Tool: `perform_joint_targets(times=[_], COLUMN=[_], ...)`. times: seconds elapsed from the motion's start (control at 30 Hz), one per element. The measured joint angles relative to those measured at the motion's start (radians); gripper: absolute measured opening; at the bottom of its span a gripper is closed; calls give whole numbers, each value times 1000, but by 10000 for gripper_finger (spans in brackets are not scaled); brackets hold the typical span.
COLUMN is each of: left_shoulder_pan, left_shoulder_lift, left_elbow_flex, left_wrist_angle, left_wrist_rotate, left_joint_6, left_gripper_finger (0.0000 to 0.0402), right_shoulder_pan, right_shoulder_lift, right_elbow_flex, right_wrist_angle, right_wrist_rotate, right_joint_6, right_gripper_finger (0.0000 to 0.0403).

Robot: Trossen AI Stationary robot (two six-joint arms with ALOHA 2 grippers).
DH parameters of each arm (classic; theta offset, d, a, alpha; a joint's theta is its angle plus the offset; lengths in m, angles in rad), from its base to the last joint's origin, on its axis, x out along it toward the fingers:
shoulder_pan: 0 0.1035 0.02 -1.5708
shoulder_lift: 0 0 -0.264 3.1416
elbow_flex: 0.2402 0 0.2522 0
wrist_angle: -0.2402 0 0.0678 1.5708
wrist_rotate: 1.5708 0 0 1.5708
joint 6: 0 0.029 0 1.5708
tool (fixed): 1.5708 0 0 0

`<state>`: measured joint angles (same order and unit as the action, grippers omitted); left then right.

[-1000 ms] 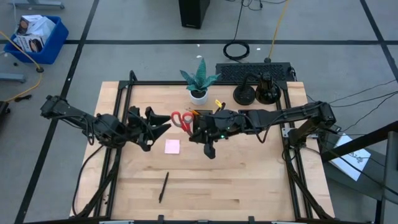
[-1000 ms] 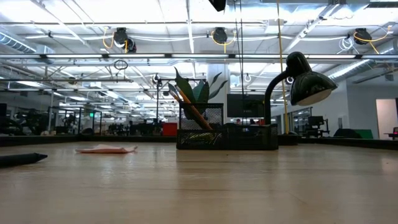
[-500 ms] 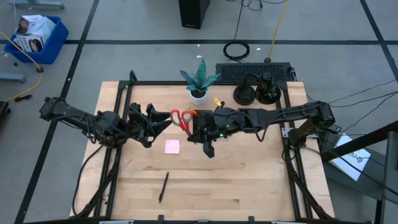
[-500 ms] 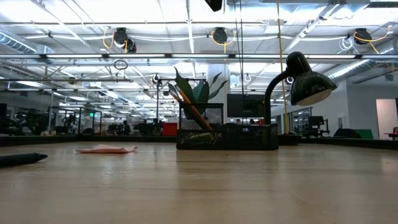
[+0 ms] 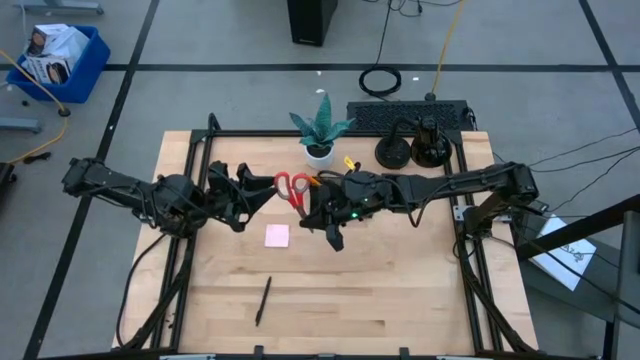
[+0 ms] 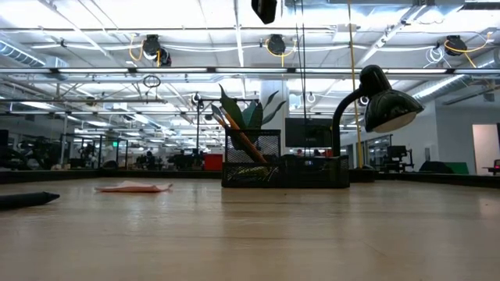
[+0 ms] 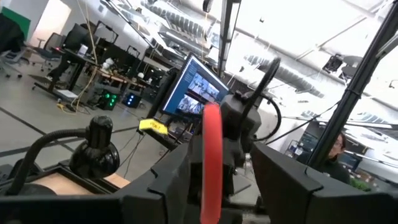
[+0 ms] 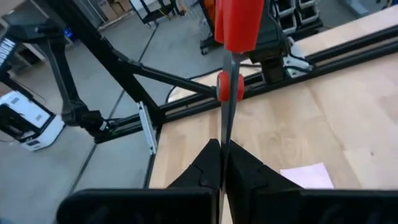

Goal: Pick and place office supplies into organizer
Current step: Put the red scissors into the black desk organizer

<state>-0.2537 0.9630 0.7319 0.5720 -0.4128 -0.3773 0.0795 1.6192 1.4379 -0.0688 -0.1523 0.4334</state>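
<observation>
scissors [image 5: 294, 189] between left gripper [image 5: 262, 195] and right gripper [image 5: 312, 207]

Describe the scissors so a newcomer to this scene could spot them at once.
Start at the wooden table and find the potted plant at its far edge. Just in front of it, held in the air between the two arms, are the scissors: the right gripper has its jaws shut on the blades, and the left gripper is at the handles. Their red handles are the only red thing here.
</observation>
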Motion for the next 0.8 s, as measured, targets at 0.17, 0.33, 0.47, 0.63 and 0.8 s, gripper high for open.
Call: perform_joint_targets(times=[0.17, 0.33, 0.47, 0.63, 0.8], left_shoulder_pan=[1, 4, 22, 30, 31], left_shoulder_lift=[0, 8, 28, 67, 73], left_elbow_flex=[0, 0, -1, -1, -1], left_wrist_angle=[0, 4, 7, 17, 83], left_wrist_rotate=[1, -6, 14, 21, 15], left_joint_6=[-17, -17, -52, -97, -82], left_gripper_finger=[145, 127, 125, 124, 121], right_shoulder_pan=[-1, -6, -8, -8, -7], right_shoulder_lift=[0, 2, 0, 1, 1], right_elbow_flex=[-7, -7, -6, -6, -6], right_wrist_angle=[21, 40, 61, 58, 56], right_wrist_rotate=[-10, -39, -60, -58, -59], right_joint_6=[41, 41, 59, 63, 62], right_gripper_finger=[0, 0, 0, 0, 0])
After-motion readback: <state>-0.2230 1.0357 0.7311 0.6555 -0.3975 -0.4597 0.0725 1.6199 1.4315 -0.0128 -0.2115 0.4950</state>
